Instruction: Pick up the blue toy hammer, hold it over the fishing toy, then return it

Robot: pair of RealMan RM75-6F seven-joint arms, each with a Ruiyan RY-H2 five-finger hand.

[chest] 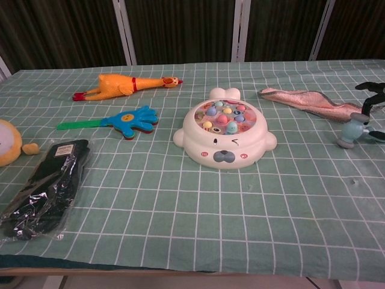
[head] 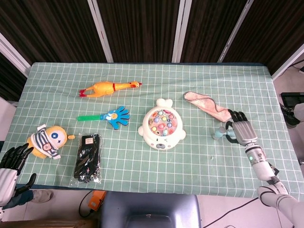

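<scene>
The blue toy hammer [head: 220, 133] lies on the green checked cloth right of the white fishing toy [head: 161, 126]; its head and part of its handle show in the head view. My right hand [head: 240, 129] lies over the handle with fingers spread around it, not closed. In the chest view the hammer head [chest: 352, 130] rests on the table at the right edge, with dark fingertips [chest: 371, 91] above it and another below; the fishing toy [chest: 225, 133] sits mid-table. My left hand [head: 9, 164] hangs open beyond the table's near left corner.
A pink cloth [head: 208, 105] lies just behind the hammer. On the left half are a rubber chicken [head: 110, 88], a blue hand clapper [head: 114, 117], packaged black gloves [head: 87, 157] and a striped plush toy [head: 49, 140]. The table's right edge runs close to my right hand.
</scene>
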